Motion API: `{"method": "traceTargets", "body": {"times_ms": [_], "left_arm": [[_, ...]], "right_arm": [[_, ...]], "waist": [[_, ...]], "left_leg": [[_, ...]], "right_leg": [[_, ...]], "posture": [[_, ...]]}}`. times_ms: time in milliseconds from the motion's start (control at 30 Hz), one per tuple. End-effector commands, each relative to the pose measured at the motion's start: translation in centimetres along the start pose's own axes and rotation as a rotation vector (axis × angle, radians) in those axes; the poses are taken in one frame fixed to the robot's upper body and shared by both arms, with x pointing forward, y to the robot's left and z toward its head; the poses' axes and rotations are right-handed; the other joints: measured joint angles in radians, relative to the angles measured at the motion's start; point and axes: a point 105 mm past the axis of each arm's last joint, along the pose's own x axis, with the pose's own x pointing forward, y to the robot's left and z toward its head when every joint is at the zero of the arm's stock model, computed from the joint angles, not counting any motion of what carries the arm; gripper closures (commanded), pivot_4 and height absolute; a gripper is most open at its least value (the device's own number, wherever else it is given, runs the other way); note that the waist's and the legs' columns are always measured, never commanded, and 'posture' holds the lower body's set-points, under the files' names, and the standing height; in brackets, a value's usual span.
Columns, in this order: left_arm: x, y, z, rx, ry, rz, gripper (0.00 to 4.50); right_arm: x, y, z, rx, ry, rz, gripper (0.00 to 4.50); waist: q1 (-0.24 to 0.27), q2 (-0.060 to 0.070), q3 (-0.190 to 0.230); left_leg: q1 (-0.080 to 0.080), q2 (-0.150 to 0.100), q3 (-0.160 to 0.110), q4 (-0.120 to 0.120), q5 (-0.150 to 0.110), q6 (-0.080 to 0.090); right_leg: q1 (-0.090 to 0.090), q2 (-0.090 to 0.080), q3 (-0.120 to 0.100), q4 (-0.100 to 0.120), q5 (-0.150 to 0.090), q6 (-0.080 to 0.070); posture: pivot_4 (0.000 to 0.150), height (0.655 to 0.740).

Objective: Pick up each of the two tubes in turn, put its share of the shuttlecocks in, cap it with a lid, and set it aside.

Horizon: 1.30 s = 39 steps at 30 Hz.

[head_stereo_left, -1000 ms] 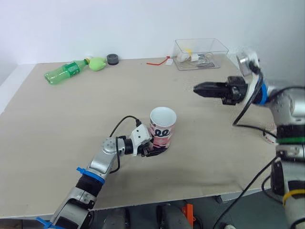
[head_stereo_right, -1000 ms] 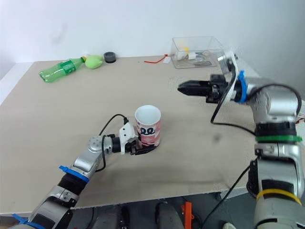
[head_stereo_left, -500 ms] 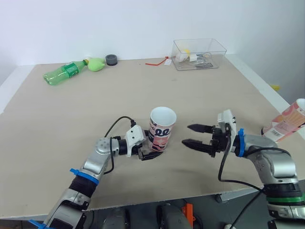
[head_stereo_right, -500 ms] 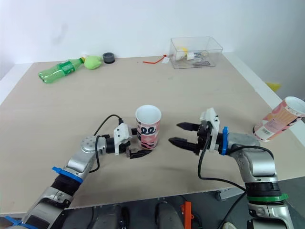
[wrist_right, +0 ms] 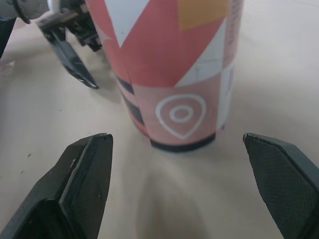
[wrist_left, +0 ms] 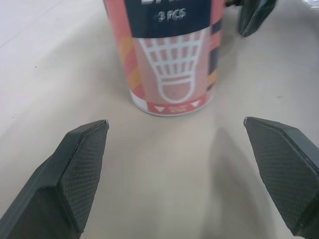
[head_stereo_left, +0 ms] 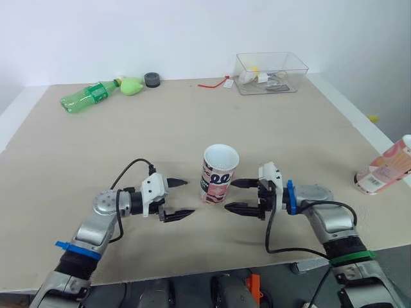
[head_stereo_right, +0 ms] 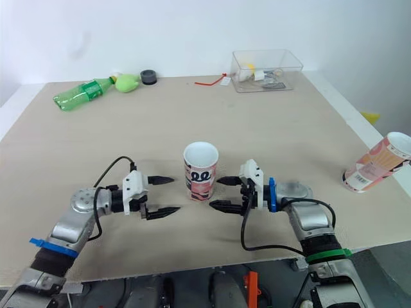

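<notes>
The pink-and-navy cardboard shuttlecock tube (head_stereo_left: pixel 218 174) stands upright, mouth open, on the beige worktop (head_stereo_left: pixel 128 141) between the left gripper (head_stereo_left: pixel 188 197) and right gripper (head_stereo_left: pixel 230 196). Both are spread wide and clear of it, apparently flanking it for a grasp.

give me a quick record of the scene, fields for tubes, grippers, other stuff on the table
upright tube: open-topped, standing on the table between both grippers, touched by neither
second tube: tilted, by the table's right edge
left gripper: open, beside the upright tube
right gripper: open, on the tube's other side
far edge: green bottle, black round thing, clear box
</notes>
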Motion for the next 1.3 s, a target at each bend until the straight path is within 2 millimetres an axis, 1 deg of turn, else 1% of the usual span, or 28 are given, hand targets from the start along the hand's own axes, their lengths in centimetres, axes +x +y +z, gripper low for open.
{"method": "traceTargets", "body": {"times_ms": [33,167,433,733,833,1000,1300], "left_arm": [[-0.5,0.0,1.3,0.026,-0.036,0.032,0.00],[-0.4,-0.4,1.1,0.017,-0.030,0.038,0.00],[0.0,-0.8,1.1,0.001,-0.032,0.039,0.00],[-0.3,-0.8,0.8,-0.024,-0.032,0.047,0.00],[-0.4,-0.9,0.6,-0.029,-0.030,0.047,0.00],[-0.4,-1.0,0.6,-0.029,-0.030,0.051,0.00],[-0.4,-0.9,0.4,-0.027,-0.025,0.055,0.00]], "right_arm": [[0.9,-0.1,1.1,-0.050,-0.035,0.000,0.03],[1.6,0.3,0.7,-0.067,-0.031,0.012,0.03],[3.2,0.5,0.4,-0.079,-0.046,-0.022,0.03],[4.4,1.1,0.9,-0.064,-0.075,-0.012,0.03],[5.1,1.1,1.2,-0.039,-0.098,-0.019,0.03],[6.2,1.3,1.1,-0.036,-0.092,-0.039,0.03],[6.6,1.2,0.9,-0.068,-0.078,-0.047,0.03]], "waist": [[0.000,0.000,0.000],[0.000,0.000,0.000],[0.000,0.000,0.000],[0.000,0.000,0.000],[-0.002,0.000,0.000],[-0.002,0.000,0.000],[-0.002,-0.001,0.000]], "left_leg": [[0.000,0.000,0.000,0.000,0.000,0.000],[0.000,0.000,0.000,0.000,0.000,0.000],[0.001,0.001,0.001,0.000,0.000,0.000],[0.001,0.001,0.001,0.000,0.000,0.000],[0.001,0.002,0.001,0.000,0.000,0.000],[0.002,0.003,0.001,0.000,0.001,-0.001],[0.005,0.003,0.003,0.000,0.001,-0.002]], "right_leg": [[0.000,0.000,0.000,0.000,0.000,0.000],[0.000,0.000,0.000,0.000,0.000,0.000],[0.000,0.001,0.000,0.000,0.001,-0.001],[0.000,0.001,0.000,0.000,0.001,-0.001],[0.000,0.001,0.000,0.000,0.001,-0.002],[0.000,0.003,0.000,0.001,0.001,-0.003],[0.001,0.003,0.001,0.001,0.002,-0.004]], "posture": [[0.150,0.7400],[0.150,0.7400],[0.150,0.7400],[0.150,0.7400],[0.150,0.7400],[0.150,0.7400],[0.150,0.7400]]}}
